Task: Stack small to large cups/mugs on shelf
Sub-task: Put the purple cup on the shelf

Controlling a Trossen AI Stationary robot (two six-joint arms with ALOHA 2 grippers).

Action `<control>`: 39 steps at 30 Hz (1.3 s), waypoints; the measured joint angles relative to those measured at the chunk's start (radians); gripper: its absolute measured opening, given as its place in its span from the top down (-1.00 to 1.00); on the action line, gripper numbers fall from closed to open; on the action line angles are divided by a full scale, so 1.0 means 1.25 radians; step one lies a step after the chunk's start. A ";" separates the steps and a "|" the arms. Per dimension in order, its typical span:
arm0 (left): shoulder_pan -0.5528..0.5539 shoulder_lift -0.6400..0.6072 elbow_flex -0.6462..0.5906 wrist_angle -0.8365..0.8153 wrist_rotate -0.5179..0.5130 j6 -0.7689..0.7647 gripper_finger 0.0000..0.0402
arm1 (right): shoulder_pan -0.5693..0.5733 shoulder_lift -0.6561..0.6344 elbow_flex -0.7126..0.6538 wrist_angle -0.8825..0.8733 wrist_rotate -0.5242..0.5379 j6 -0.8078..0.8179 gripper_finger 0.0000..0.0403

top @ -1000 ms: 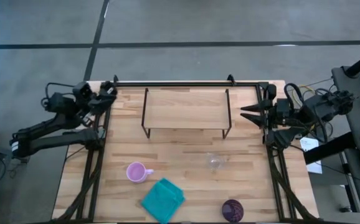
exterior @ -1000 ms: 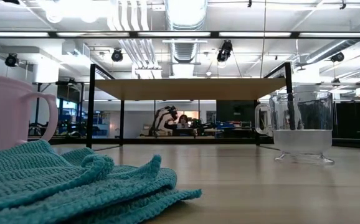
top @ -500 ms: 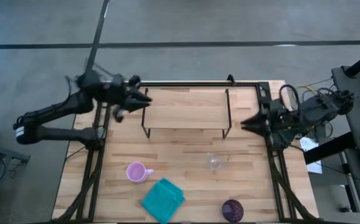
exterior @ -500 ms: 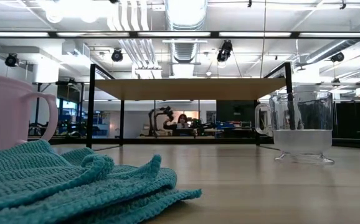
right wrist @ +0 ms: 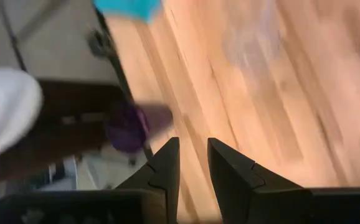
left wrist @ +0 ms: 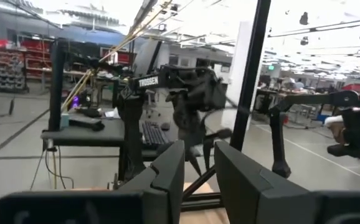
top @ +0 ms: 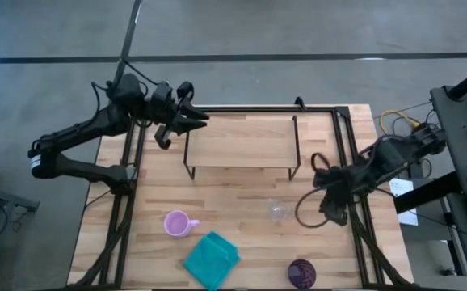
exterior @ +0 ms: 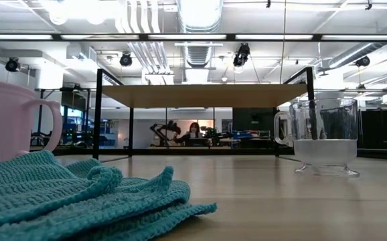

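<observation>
Only readable text is "TROSSEN" in white on the other arm, seen far off in the left wrist view past the left claw (left wrist: 198, 171). Everything else in that view is room clutter, nothing legible.

Left claw (top: 191, 119) hangs at the far left corner of the shelf (top: 241, 139), nothing in it, fingers a narrow gap apart and released. Right claw (top: 324, 187) is over the table's right side, just right of the glass (top: 279, 212), and is blurry from above. In its own wrist view the right claw (right wrist: 191, 163) has a slim gap between the fingers with nothing between them.

Hard to make out: the right wrist view is smeared, so the glass is just a pale ghost (right wrist: 255, 37), the tumbler (right wrist: 127, 127) a purple blob, the cloth (right wrist: 127, 7) cut off at the edge. In the low view the mug (exterior: 13, 124) is cropped at the frame edge and its bottom edge hidden behind the cloth (exterior: 80, 197).

All three cups stand upright, mouths up. The mug (top: 177, 223) sits well left of the right claw, handle pointing toward it. The tumbler (top: 301, 273) is nearer the front edge than that claw. The low view shows the glass (exterior: 324, 137) with its handle toward the mug.
</observation>
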 joint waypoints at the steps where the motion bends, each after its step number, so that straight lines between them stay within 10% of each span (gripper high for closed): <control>1: 0.000 0.003 0.001 0.001 0.003 0.000 0.63 | 0.000 0.015 0.002 -0.016 -0.014 0.008 0.62; 39: -0.001 -0.008 0.001 0.000 0.049 -0.006 0.63 | 0.045 0.366 0.003 0.072 -0.386 0.095 0.49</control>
